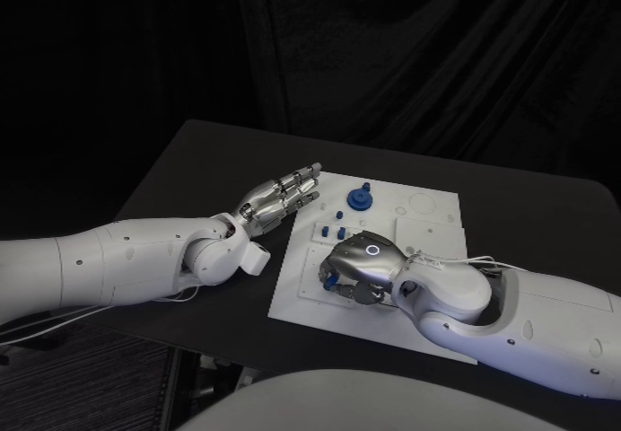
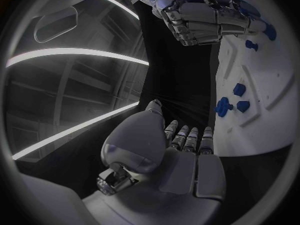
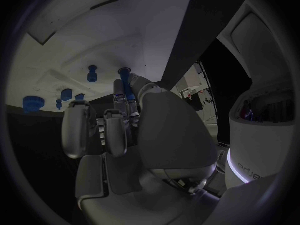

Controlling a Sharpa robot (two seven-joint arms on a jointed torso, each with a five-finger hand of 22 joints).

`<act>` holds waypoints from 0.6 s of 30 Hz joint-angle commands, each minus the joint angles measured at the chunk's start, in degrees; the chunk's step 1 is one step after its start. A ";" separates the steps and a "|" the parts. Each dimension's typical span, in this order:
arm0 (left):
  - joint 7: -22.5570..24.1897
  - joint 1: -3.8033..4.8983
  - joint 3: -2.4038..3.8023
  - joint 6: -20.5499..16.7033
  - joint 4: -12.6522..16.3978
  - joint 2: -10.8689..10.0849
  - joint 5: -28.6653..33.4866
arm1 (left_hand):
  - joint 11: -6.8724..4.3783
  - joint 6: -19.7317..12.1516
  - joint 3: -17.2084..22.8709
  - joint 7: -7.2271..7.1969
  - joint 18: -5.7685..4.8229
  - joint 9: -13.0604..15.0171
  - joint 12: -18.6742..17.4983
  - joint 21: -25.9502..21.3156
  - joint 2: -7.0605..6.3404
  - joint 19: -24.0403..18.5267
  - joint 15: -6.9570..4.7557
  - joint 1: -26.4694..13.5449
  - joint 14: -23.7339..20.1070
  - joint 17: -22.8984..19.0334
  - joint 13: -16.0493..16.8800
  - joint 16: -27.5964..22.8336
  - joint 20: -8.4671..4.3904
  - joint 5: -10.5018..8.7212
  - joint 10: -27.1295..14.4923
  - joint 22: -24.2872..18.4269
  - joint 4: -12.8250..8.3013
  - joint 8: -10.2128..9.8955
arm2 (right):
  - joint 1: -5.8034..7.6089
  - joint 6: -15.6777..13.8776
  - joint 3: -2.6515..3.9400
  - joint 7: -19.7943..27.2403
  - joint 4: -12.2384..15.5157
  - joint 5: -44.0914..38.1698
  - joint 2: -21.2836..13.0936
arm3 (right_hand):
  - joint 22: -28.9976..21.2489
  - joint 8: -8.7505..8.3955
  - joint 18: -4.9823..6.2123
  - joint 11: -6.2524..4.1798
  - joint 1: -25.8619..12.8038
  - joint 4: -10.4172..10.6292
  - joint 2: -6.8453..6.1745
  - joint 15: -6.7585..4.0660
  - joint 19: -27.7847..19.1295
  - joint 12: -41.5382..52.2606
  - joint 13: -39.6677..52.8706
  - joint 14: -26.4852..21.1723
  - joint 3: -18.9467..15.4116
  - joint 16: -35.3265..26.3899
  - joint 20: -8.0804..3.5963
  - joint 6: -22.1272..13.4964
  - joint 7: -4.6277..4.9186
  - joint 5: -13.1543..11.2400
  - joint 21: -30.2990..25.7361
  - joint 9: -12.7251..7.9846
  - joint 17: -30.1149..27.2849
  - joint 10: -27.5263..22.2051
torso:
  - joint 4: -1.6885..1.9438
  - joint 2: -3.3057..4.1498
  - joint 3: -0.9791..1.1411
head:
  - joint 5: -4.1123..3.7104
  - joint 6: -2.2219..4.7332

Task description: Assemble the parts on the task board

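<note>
We see the robot's right hand (image 1: pixel 359 267), silver and many-fingered, curled knuckles-up over the near left part of the white plastic task board (image 1: pixel 433 208), in the lower middle of the head view. Its fingers (image 3: pixel 128 92) close round a small blue part (image 3: pixel 124 74), whose tip shows just past them in the right wrist view; blue also peeps out beneath the hand in the head view. We judge it to be seating this piece in the board.

The left hand (image 1: pixel 278 199) lies flat with fingers straight and side by side, holding nothing, at the board's left edge in the centre of the head view; whether it touches the plate we cannot tell.

Further up the board stands a larger blue knobbed part (image 1: pixel 359 197), with a few small blue pegs (image 1: pixel 330 215) just below it in the frame, between it and the right hand.

The risks, as we read them: the curled fingers hide the socket from the head camera, so a tilted part could jam or skid off unnoticed. A hard downward press might shift the plate if the left hand is not bracing it. Withdrawing the broad right hand could also knock the nearby pegs.
</note>
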 commanded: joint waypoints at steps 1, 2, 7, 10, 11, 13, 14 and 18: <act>0.31 -0.09 0.05 0.90 0.07 0.11 0.20 | 0.49 -0.15 0.44 0.43 0.38 0.04 -0.03 -0.22 -0.08 0.08 0.55 0.75 -0.03 -0.05 -0.07 -0.21 0.50 0.39 -0.12 0.00 -0.10 0.09 | -0.39 1.07 -0.04 -0.12 -0.30 -0.52 0.22 | 10.70 -0.47 -0.26 0.25 0.47 -0.20 -0.13 -0.39 -0.42 -0.34 -0.06 2.52 0.21 -0.27 -0.05 -0.43 0.20 -0.21 -0.32 6.50 1.68 -0.02 | 0.03 0.04 0.01 | 0.02 0.00; 0.29 -0.10 0.05 0.91 0.06 0.11 0.20 | 0.49 -0.15 0.44 0.43 0.38 0.04 -0.03 -0.22 -0.08 0.08 0.55 0.75 -0.03 -0.05 -0.07 -0.21 0.50 0.39 -0.12 0.00 -0.10 0.09 | -0.48 1.24 -0.04 -0.27 -0.39 -0.52 0.26 | 10.65 -0.69 -0.23 0.35 0.45 -0.19 -0.17 -0.31 -0.52 -0.52 -0.04 2.46 0.27 -0.33 0.00 -0.62 0.29 -0.26 -0.50 6.46 1.57 -0.19 | 0.02 0.03 0.01 | 0.05 0.00; 0.25 -0.11 0.05 0.99 0.02 0.14 0.20 | 0.53 -0.10 0.48 0.51 0.39 0.05 -0.02 -0.22 -0.09 0.08 0.66 0.81 -0.03 -0.05 -0.07 -0.21 0.62 0.46 -0.12 0.01 -0.14 0.10 | -0.73 2.36 -0.04 -0.86 -0.76 -0.52 0.35 | 9.75 -3.74 0.33 1.68 -0.06 0.13 -0.89 0.79 -2.14 -2.53 -0.36 1.31 0.56 -1.60 0.70 -5.12 0.38 -0.59 -3.52 5.47 -1.33 -3.85 | 0.02 0.00 -0.02 | 0.14 0.00; 0.28 -0.12 0.05 0.98 0.00 0.15 0.20 | 0.53 -0.10 0.48 0.51 0.39 0.05 -0.02 -0.22 -0.09 0.08 0.66 0.81 -0.03 -0.05 -0.07 -0.21 0.62 0.46 -0.12 0.01 -0.14 0.10 | -0.81 2.73 -0.04 -0.91 -0.84 -0.52 0.28 | 9.46 -5.38 0.49 2.65 -0.41 0.37 -1.38 1.63 -2.79 -3.29 -0.41 0.84 0.67 -1.98 1.37 -7.61 -0.15 -0.95 -4.59 4.81 -2.12 -6.11 | 0.00 0.01 -0.02 | 0.13 0.00; 0.30 -0.12 0.05 0.96 -0.01 0.16 0.20 | 0.57 -0.07 0.51 0.56 0.40 0.05 0.00 -0.22 -0.10 0.08 0.72 0.86 -0.03 -0.05 -0.07 -0.21 0.69 0.53 -0.12 0.01 -0.19 0.11 | -0.82 2.83 -0.04 -0.89 -0.86 -0.52 0.25 | 9.29 -6.97 0.64 3.07 -0.70 0.56 -1.82 2.03 -3.18 -3.77 -0.42 0.53 0.65 -2.16 1.75 -10.24 -0.73 -1.31 -5.25 4.09 -2.56 -8.03 | 0.00 0.01 -0.02 | 0.15 0.00; 0.33 -0.13 0.05 0.93 -0.05 0.16 0.20 | 0.58 -0.17 0.52 0.58 0.41 0.04 -0.03 -0.21 -0.10 0.09 0.73 0.87 -0.03 -0.05 -0.07 -0.21 0.71 0.54 -0.13 0.01 -0.20 0.10 | -0.84 3.00 -0.04 -0.78 -0.90 -0.52 0.22 | 9.24 -7.70 0.73 3.21 -0.88 0.69 -2.06 1.94 -3.33 -3.68 -0.24 0.40 0.59 -2.20 1.96 -11.37 -1.25 -1.61 -5.49 3.70 -2.67 -8.88 | 0.00 0.01 0.01 | 0.13 0.00; 0.33 -0.13 0.05 0.93 -0.07 0.17 0.20 | 0.58 -0.17 0.52 0.58 0.41 0.04 -0.03 -0.21 -0.10 0.09 0.73 0.87 -0.03 -0.05 -0.07 -0.21 0.71 0.54 -0.13 0.01 -0.20 0.10 | -0.85 3.04 -0.04 -0.69 -0.92 -0.52 0.21 | 9.24 -7.79 0.73 3.23 -0.92 0.72 -2.10 1.96 -3.34 -3.64 -0.20 0.39 0.56 -2.20 1.99 -11.49 -1.28 -1.66 -5.49 3.64 -2.67 -8.97 | 0.01 0.02 0.01 | 0.06 0.00; 0.32 -0.15 0.05 0.94 -0.14 0.21 0.20 | 0.58 -0.12 0.55 0.78 0.45 0.04 -0.06 -0.21 -0.12 0.09 0.76 0.94 -0.03 -0.05 -0.08 -0.21 0.80 0.58 -0.15 0.01 -0.26 0.10 | -0.87 3.41 -0.04 -0.40 -0.87 -0.52 0.19 | 9.20 -8.06 0.80 3.42 -1.40 1.05 -2.28 2.08 -3.48 -3.32 0.14 0.26 0.25 -2.21 2.22 -11.75 -1.24 -2.50 -5.72 3.37 -2.78 -9.90 | 0.07 0.03 0.03 | -0.08 0.00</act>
